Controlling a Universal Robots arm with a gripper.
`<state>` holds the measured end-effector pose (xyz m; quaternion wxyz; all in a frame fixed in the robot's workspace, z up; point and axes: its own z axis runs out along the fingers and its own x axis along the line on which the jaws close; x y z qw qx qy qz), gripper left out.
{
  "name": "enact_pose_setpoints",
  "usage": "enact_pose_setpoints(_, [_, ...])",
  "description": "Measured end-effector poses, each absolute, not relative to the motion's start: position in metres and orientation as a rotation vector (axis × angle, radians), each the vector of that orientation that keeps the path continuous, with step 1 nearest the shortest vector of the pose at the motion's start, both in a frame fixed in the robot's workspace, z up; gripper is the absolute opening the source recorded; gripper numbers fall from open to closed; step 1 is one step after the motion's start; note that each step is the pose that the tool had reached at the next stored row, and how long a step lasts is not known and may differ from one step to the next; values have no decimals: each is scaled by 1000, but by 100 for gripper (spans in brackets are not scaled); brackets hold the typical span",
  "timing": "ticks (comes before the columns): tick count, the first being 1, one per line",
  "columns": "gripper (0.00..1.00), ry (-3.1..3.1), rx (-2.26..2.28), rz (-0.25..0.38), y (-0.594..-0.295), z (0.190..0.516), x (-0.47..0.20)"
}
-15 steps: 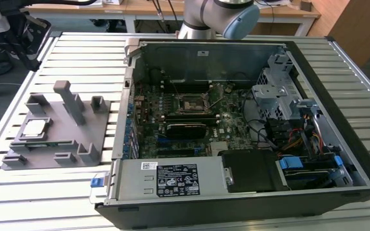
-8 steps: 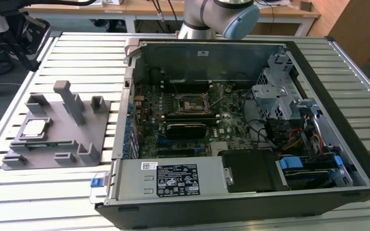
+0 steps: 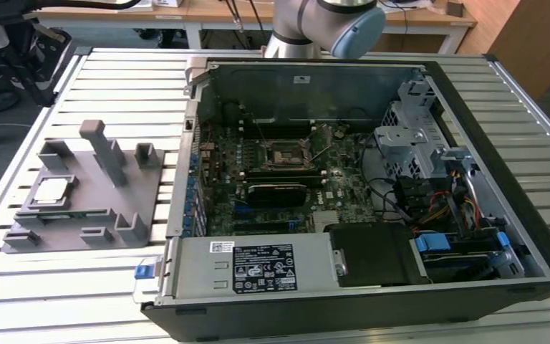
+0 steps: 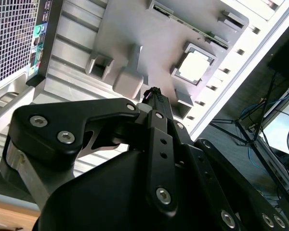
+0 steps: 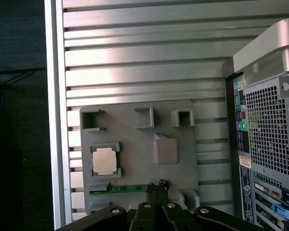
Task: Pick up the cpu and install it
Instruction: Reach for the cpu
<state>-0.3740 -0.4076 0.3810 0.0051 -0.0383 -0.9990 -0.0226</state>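
Gripper (image 5: 157,185), closed and empty, hangs well above the fixture (image 5: 130,144), apart from the cpu (image 5: 105,160), which lies flat in its pocket there, at the exterior view's left of the case (image 3: 351,319). I judge the pick-up not yet begun: it calls for centring over the cpu, opening, then descending squarely.

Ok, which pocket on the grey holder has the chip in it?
The square framed pocket beside the green memory stick: the pale silver chip lies flat in it. The holder's three open brackets are empty.
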Motion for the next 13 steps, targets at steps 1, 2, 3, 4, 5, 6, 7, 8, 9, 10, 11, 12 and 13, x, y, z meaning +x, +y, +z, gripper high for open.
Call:
enact_pose_setpoints(1, [11, -3128, -120, -71, -408, 381, -375])
enact_pose_setpoints(2, [11, -3128, -120, -71, -408, 380, -377])
enact_pose_setpoints(3, [11, -3128, -120, -71, -408, 380, -378])
enact_pose_setpoints(4, [11, -3128, -120, -71, -409, 379, -380])
enact_pose_setpoints(5, [11, -3128, -120, -71, -409, 379, -383])
enact_pose_setpoints(6, [11, -3128, -120, -71, -409, 378, -387])
enact_pose_setpoints(7, [11, -3128, -120, -71, -409, 378, -390])
enact_pose_setpoints(8, [11, -3128, -120, -71, -409, 378, -393])
enact_pose_setpoints(9, [11, -3128, -120, -71, -409, 378, -397])
enact_pose_setpoints(10, [11, -3128, -120, -71, -409, 377, -400])
enact_pose_setpoints(11, [11, -3128, -120, -71, -409, 377, -403])
enact_pose_setpoints(12, [11, -3128, -120, -71, -409, 377, -406])
enact_pose_setpoints(13, [11, -3128, -120, -71, -409, 377, -409])
